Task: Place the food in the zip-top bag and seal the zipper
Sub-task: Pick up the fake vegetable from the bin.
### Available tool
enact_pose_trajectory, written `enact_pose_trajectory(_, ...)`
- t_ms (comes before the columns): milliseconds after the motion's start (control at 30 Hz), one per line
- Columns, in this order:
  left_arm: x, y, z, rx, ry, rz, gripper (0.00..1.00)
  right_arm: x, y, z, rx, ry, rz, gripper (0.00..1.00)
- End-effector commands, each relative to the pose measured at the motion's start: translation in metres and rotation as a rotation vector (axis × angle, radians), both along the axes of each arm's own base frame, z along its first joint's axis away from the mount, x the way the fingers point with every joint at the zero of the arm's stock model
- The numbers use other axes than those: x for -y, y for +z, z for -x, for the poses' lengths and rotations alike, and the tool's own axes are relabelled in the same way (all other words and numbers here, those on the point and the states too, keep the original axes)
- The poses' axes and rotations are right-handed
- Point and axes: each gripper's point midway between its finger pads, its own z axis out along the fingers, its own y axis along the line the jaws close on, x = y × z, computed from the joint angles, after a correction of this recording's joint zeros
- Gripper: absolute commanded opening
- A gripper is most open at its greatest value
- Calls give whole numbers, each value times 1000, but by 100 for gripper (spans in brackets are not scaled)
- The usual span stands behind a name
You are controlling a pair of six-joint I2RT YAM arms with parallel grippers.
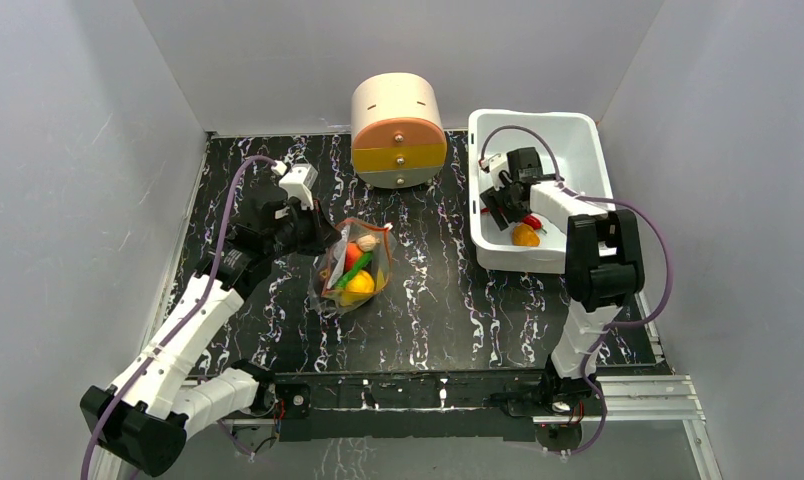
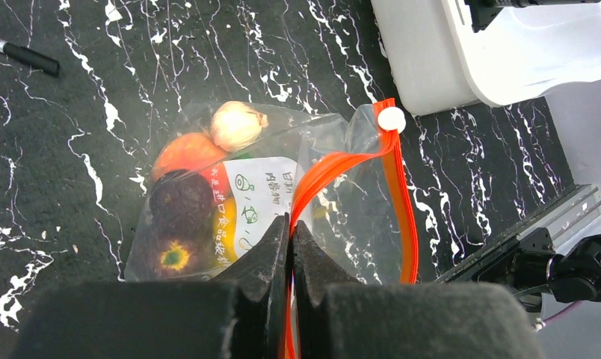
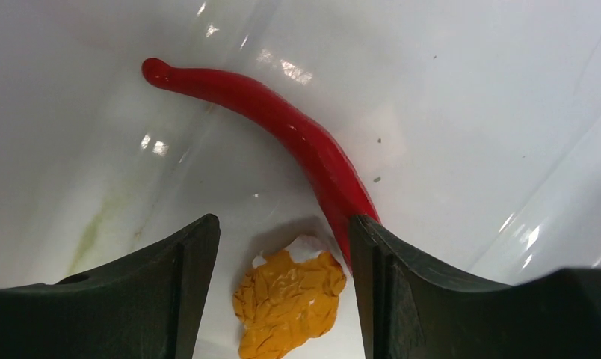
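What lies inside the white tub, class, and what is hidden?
A red chili and a crumpled orange piece lie there, the open right pincer over them. The arm covers part of the tub floor.

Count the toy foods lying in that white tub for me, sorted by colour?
Red: 1, the red chili
Orange: 1, the orange piece
Total: 2 in view in the white tub; the arm reaching in may hide more.
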Motion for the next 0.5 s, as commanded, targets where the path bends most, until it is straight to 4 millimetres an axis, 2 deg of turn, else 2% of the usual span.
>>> enact_pose_trajectory(0,1,19,0,44,-22,-5,0,10,30,-37,120,37,50,62)
enact_pose_trajectory(467,-5,20,3,48,-5,-15,0,23,19,-54,121,38,100,62)
